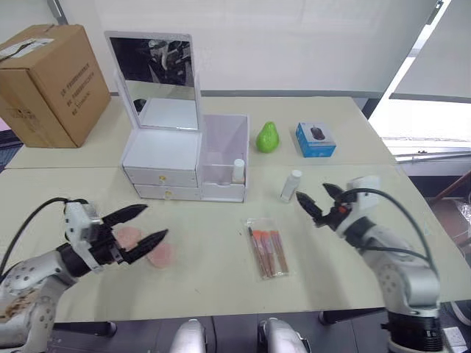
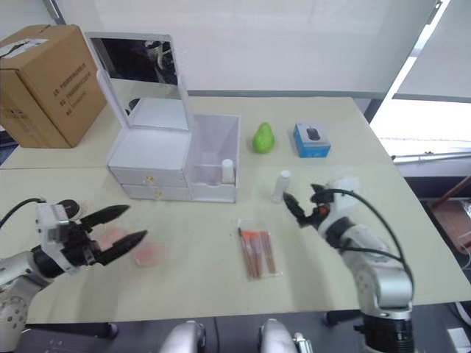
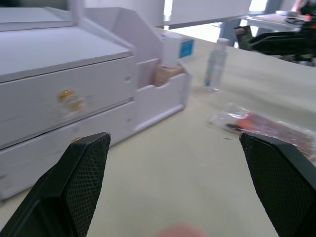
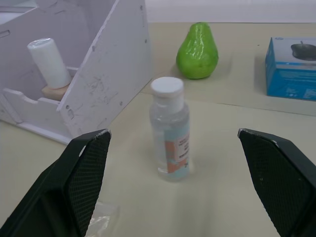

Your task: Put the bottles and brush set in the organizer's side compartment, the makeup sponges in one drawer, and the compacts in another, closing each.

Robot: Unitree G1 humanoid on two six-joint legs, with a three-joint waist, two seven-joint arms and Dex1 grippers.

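Pale beige table (image 1: 221, 279) under white blinds, with a cardboard box (image 1: 45, 82) at the far left corner. White organizer (image 1: 165, 158) with mirror lid (image 1: 152, 81) raised, both drawers shut, one bottle (image 1: 238, 170) already standing in the side compartment. Green pear (image 1: 267, 137) and blue box (image 1: 316, 140) well beyond the right gripper (image 1: 316, 200).

Right gripper spread wide, holding nothing, aimed at a clear bottle (image 4: 170, 129) standing just ahead of its tips, beside the organizer's outer wall. Brush set (image 1: 266, 251) flat in its clear sleeve, near and to the inner side of that gripper.

Left gripper (image 1: 143, 226) also wide, empty, hovering over two pink sponges (image 1: 144, 245), touching neither as far as can be seen.

Gold drawer knobs (image 3: 68, 98) plain from the left wrist; bottle's orange label plain from the right wrist.
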